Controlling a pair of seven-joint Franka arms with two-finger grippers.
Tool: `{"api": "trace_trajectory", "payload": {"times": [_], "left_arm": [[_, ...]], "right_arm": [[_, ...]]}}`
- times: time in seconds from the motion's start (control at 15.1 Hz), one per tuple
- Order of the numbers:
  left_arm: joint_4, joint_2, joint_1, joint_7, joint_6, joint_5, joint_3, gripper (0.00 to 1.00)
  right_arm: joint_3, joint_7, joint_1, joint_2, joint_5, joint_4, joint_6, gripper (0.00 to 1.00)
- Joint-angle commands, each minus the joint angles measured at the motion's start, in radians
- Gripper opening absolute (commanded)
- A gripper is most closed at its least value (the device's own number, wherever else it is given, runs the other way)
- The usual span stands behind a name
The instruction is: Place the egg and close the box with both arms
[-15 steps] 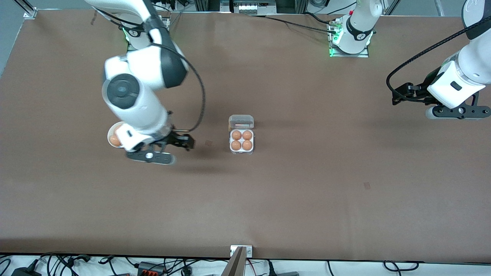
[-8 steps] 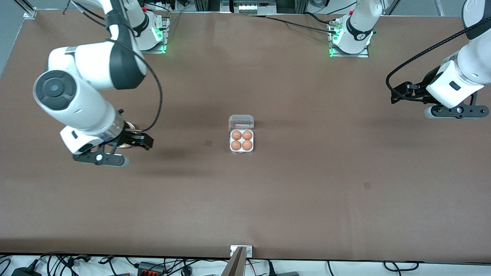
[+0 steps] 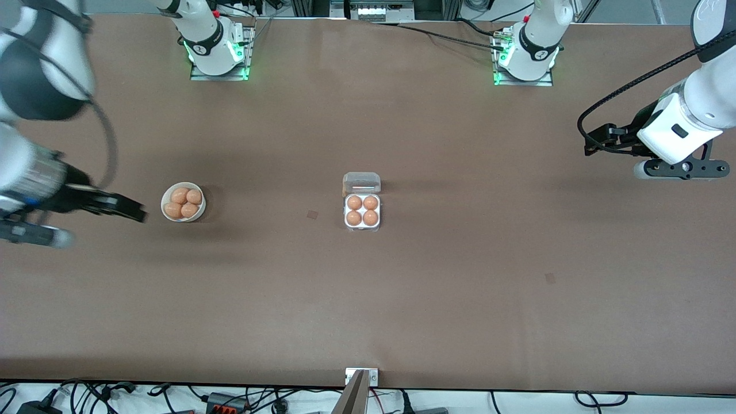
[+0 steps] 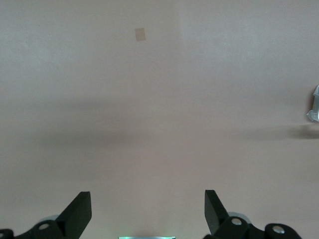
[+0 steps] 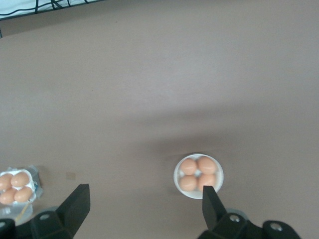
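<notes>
The clear box (image 3: 362,211) stands mid-table with its lid (image 3: 361,183) open and an orange-brown egg (image 3: 355,202) in every cell. It also shows in the right wrist view (image 5: 17,186), and its edge shows in the left wrist view (image 4: 314,104). My right gripper (image 3: 131,211) is open and empty, up in the air at the right arm's end of the table, beside the bowl. In its wrist view (image 5: 144,199) the jaws stand wide apart. My left gripper (image 3: 592,141) is open and empty (image 4: 147,204), waiting over bare table at the left arm's end.
A round white bowl (image 3: 183,202) with several more eggs sits toward the right arm's end of the table, level with the box; it also shows in the right wrist view (image 5: 198,175). Small tape marks (image 3: 312,214) lie on the brown tabletop.
My right arm has swung away from the box toward its own end of the table, passing over the bowl and uncovering it. The left arm has hardly moved.
</notes>
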Motion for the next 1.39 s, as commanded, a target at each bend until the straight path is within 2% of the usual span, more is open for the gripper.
{"api": "trace_trajectory", "payload": {"times": [0.0, 0.2, 0.4, 0.53, 0.66, 0.93, 0.99, 1.19, 1.26, 1.32], "left_arm": [[-0.003, -0.006, 0.009, 0.012, -0.010, -0.017, -0.002, 1.00], [-0.003, -0.007, 0.009, 0.012, -0.010, -0.017, -0.002, 1.00], [-0.004, -0.006, 0.007, 0.013, 0.000, -0.017, -0.002, 1.00], [0.023, 0.038, -0.003, 0.015, 0.004, -0.011, -0.002, 1.00], [0.094, 0.100, -0.023, 0.001, -0.011, -0.016, -0.005, 1.00], [0.108, 0.155, -0.055, -0.004, -0.002, -0.025, -0.009, 1.00], [0.109, 0.163, -0.068, -0.004, 0.000, -0.042, -0.011, 1.00], [0.146, 0.216, -0.106, -0.005, 0.019, -0.114, -0.011, 1.00], [0.151, 0.241, -0.106, -0.004, 0.032, -0.161, -0.011, 1.00], [0.151, 0.268, -0.088, 0.007, 0.055, -0.283, -0.008, 1.00]], "right_arm": [[0.060, -0.129, -0.111, -0.032, -0.014, -0.007, -0.023, 1.00], [0.080, -0.130, -0.138, -0.061, -0.048, -0.005, -0.072, 1.00], [0.179, -0.128, -0.207, -0.073, -0.089, -0.007, -0.072, 1.00], [0.192, -0.128, -0.203, -0.082, -0.132, -0.021, -0.078, 1.00], [0.192, -0.120, -0.204, -0.137, -0.140, -0.105, -0.087, 1.00], [0.192, -0.120, -0.206, -0.340, -0.143, -0.405, 0.043, 1.00], [0.192, -0.128, -0.208, -0.364, -0.143, -0.441, 0.049, 1.00], [0.192, -0.130, -0.208, -0.362, -0.142, -0.421, 0.040, 1.00], [0.192, -0.131, -0.206, -0.360, -0.142, -0.415, 0.042, 1.00], [0.192, -0.133, -0.206, -0.356, -0.142, -0.409, 0.040, 1.00]]}}
